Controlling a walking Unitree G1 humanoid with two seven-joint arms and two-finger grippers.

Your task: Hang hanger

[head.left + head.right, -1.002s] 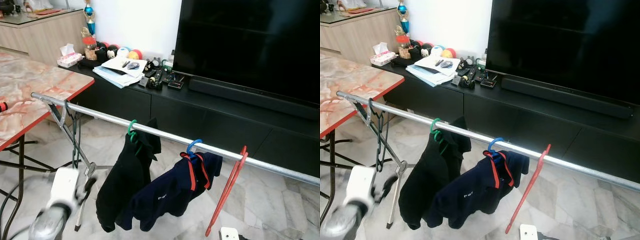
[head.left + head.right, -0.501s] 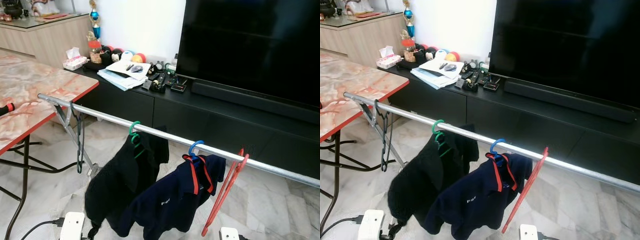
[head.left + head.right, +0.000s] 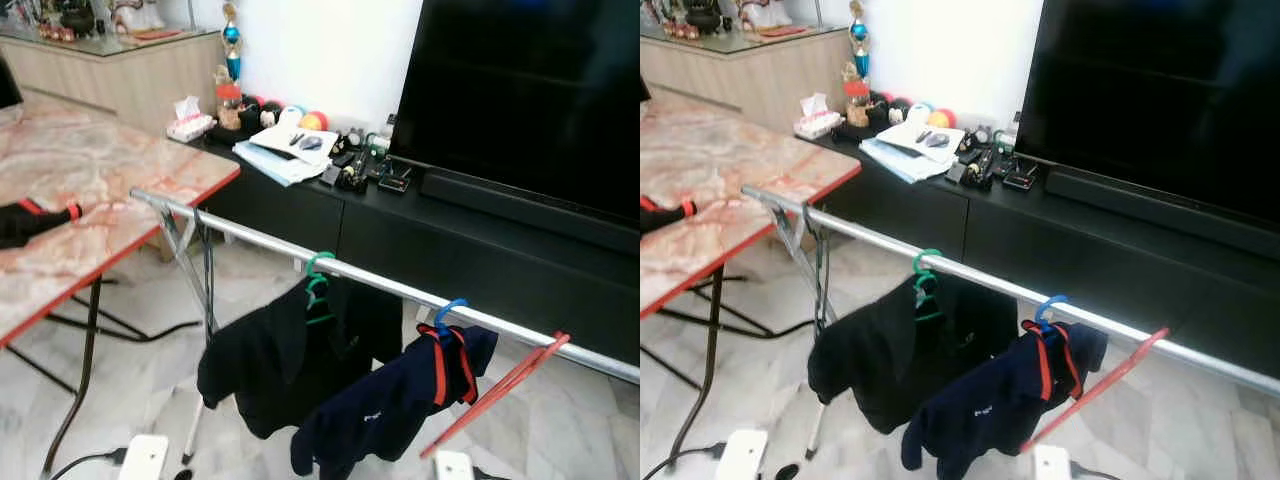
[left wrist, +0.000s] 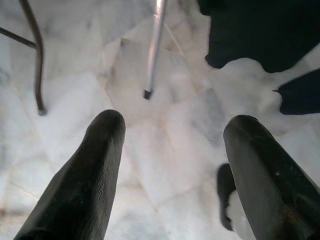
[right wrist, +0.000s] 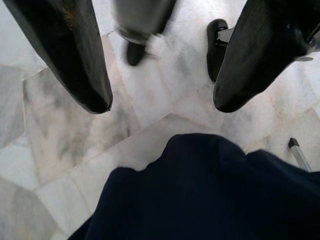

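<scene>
Four hangers sit on the metal rail (image 3: 400,290), which runs from the centre left of the frame down to the right edge. Working left to right, you will find first the marble-pattern desk (image 3: 110,190) with its red edge at the left of the frame; a black item with red bands (image 3: 35,218) lies on it. Next, near the rail's left end, a dark empty hanger (image 3: 206,275) hangs straight down. At centre, the green hanger (image 3: 317,285) carries a black garment (image 3: 285,365). Just right of it, the blue hanger (image 3: 448,316) carries a navy shirt with red trim (image 3: 395,400). Further right, the red hanger (image 3: 500,385) is hooked on the rail and tilts steeply toward the lower centre, empty. Behind the rail, a black TV cabinet (image 3: 450,230) supports a large dark screen (image 3: 530,95).

Note the left hand (image 4: 172,145): fingers spread apart, empty, pointing at the marble floor (image 4: 165,140) near a rack leg (image 4: 154,47). Note the right hand (image 5: 160,105): fingers likewise apart and empty, above the floor and dark navy fabric (image 5: 210,195).
</scene>
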